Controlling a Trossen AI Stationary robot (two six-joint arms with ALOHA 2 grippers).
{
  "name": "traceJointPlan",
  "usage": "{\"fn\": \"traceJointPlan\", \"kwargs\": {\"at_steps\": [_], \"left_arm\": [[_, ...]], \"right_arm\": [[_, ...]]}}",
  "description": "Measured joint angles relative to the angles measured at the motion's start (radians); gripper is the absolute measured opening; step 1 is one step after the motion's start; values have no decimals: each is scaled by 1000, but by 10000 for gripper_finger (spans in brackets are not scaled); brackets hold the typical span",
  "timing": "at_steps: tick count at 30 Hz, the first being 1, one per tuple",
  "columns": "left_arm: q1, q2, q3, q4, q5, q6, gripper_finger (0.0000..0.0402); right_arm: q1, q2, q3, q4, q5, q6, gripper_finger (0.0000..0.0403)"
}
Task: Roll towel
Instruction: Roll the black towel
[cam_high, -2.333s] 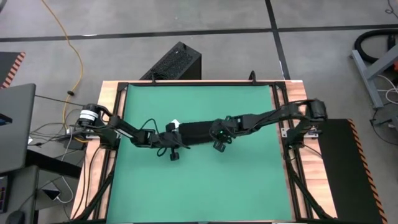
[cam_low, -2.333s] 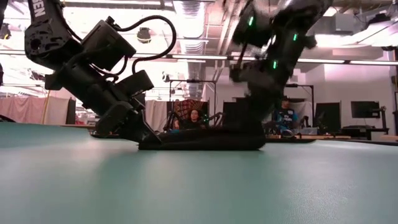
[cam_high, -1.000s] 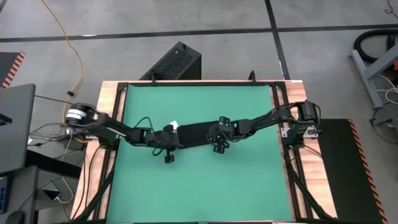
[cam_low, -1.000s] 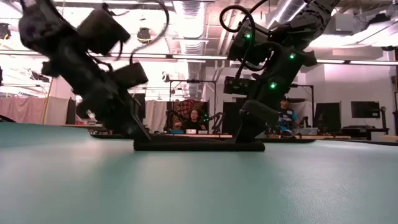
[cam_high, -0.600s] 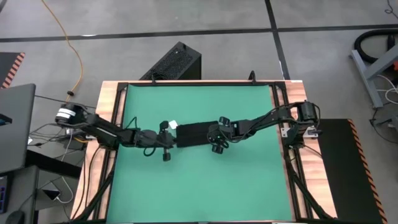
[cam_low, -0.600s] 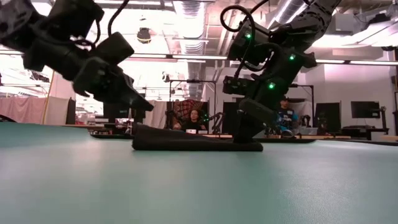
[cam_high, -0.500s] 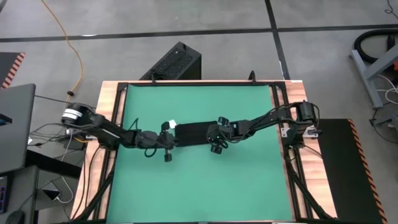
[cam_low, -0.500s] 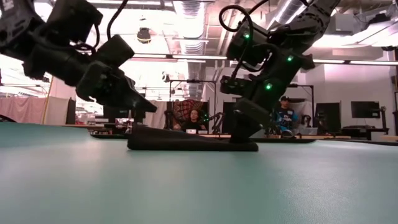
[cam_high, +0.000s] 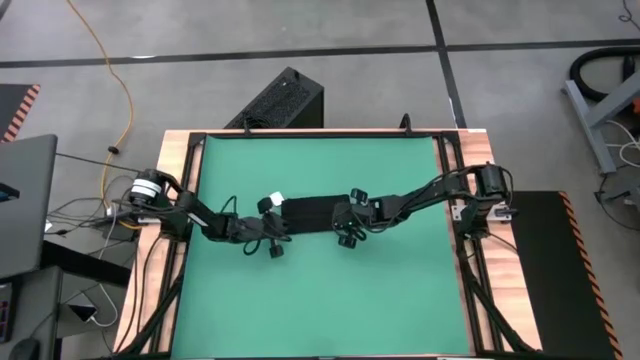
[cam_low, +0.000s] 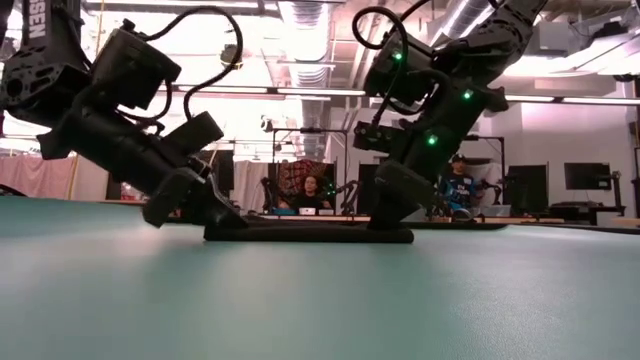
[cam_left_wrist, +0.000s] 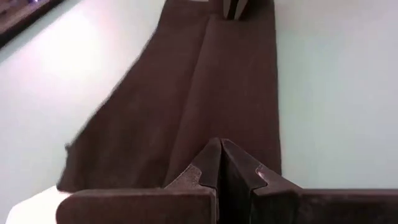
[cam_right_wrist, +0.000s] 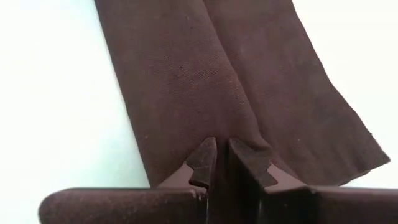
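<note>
The black towel (cam_high: 312, 212) lies flat on the green mat (cam_high: 320, 300) as a narrow folded strip running left to right, its white tag (cam_high: 279, 199) at the left end. It also shows in the low view (cam_low: 310, 234). My left gripper (cam_high: 282, 219) is shut and down on the towel's left end. My right gripper (cam_high: 341, 214) is shut on the right end. Each wrist view looks along the strip, the left wrist view (cam_left_wrist: 230, 93) and the right wrist view (cam_right_wrist: 186, 74), with a lengthwise fold ridge on it. My left gripper presses its shut fingertips (cam_left_wrist: 219, 152) down on the top of the towel's left end (cam_left_wrist: 205, 134). It comes slanting from above and the table's left, the fingers along the strip. The towel stays flat on the mat. My right gripper has its fingertips (cam_right_wrist: 208, 152) closed on the towel's right end (cam_right_wrist: 217, 127), where the fold ridge runs in between them. It comes slanting from above and the table's right, the fingers along the strip. The towel lies flat; how many layers are held, I cannot tell.
A hard black ribbed box (cam_high: 280, 100) stands on the floor beyond the table's far edge. A wooden frame (cam_high: 180, 150) borders the mat. Bare mat lies on the near and far sides of the towel. People sit in the room behind (cam_low: 312, 190).
My left gripper, lifted clear and off toward the table's left half a second ago, has come back right and down onto the towel's left end. My right gripper has stayed on the right end. The towel has slid a little toward the table's left, still flat.
</note>
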Motion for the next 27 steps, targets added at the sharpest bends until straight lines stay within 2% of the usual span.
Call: {"fn": "traceJointPlan", "kwargs": {"at_steps": [6,10,12,17,19,22,25,27], "left_arm": [[22,-1,2,-77,41,-34,0],[36,-1,2,-102,87,-36,0],[42,-1,1,-120,113,-36,0],[50,-2,2,-130,165,-1,0],[51,-2,1,-128,171,28,0],[60,-2,1,-127,192,54,0],[74,-3,1,-127,223,71,0],[82,-3,1,-127,236,77,0]], "right_arm": [[30,-88,-6,-25,112,-59,65],[29,-208,-3,-48,120,-158,65],[35,-278,-3,-69,99,-250,65],[46,-477,-13,-117,-57,-496,65],[20,-557,-76,-11,-170,-523,65],[-36,-652,-269,335,-274,-491,61],[-76,-638,-457,612,-237,-487,59],[-86,-592,-508,701,-214,-506,61]]}}
